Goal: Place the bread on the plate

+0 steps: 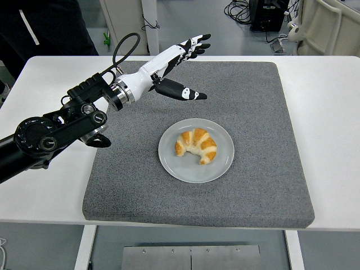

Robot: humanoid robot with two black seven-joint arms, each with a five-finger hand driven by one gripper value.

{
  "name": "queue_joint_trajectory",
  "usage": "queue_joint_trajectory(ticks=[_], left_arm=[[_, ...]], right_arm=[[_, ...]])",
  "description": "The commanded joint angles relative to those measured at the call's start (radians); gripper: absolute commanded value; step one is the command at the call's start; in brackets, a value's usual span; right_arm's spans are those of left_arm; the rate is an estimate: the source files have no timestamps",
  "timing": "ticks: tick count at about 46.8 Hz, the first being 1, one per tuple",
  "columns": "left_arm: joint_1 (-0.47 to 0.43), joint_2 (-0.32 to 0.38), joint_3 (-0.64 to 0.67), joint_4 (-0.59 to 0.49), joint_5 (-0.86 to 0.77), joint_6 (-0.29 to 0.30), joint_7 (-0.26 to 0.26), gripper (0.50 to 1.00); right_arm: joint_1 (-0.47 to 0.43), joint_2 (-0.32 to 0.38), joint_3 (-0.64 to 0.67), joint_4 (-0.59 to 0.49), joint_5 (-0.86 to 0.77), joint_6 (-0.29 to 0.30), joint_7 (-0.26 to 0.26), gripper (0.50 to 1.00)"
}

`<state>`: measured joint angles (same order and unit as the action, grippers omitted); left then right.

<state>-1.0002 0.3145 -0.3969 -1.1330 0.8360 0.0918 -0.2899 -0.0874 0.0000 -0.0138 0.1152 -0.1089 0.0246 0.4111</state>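
A golden croissant (196, 144) lies on the round grey plate (220, 164) in the middle of the grey mat. My left hand (188, 64) is raised above the mat's far left part, well away from the plate, up and to the left of it. Its white and black fingers (197, 43) are spread, the thumb points right, and it holds nothing. The black left arm (56, 132) comes in from the left edge. The right arm does not show.
The dark grey mat (259, 112) covers most of the white table (50, 90). A person in dark clothes (39, 28) stands at the top left. Cables and equipment lie on the floor behind the table.
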Motion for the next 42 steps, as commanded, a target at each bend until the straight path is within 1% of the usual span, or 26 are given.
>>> queue_joint_trajectory(ticks=[1,4,9,17,23,28,34,42], left_arm=[[0.0,0.0,0.0,0.018,-0.075,0.026,-0.002,0.968],[0.0,-0.003,0.0,0.044,-0.124,0.037,-0.003,0.969],[0.0,-0.025,-0.002,0.098,-0.201,0.039,-0.005,0.968],[0.003,-0.058,-0.008,0.159,-0.274,0.052,-0.009,0.968],[0.006,-0.092,-0.036,0.232,-0.343,0.068,-0.035,0.968],[0.006,-0.117,-0.042,0.285,-0.396,0.069,-0.04,0.968],[0.006,-0.124,-0.045,0.332,-0.474,0.069,-0.046,0.968],[0.006,-0.14,-0.074,0.395,-0.541,0.068,-0.086,0.968]], right_arm=[[0.0,0.0,0.0,0.0,0.0,0.0,0.0,1.0],[0.0,0.0,0.0,0.0,0.0,0.0,0.0,1.0],[0.0,0.0,0.0,0.0,0.0,0.0,0.0,1.0],[0.0,0.0,0.0,0.0,0.0,0.0,0.0,1.0],[0.0,0.0,0.0,0.0,0.0,0.0,0.0,1.0],[0.0,0.0,0.0,0.0,0.0,0.0,0.0,1.0],[0.0,0.0,0.0,0.0,0.0,0.0,0.0,1.0],[0.0,0.0,0.0,0.0,0.0,0.0,0.0,1.0]])
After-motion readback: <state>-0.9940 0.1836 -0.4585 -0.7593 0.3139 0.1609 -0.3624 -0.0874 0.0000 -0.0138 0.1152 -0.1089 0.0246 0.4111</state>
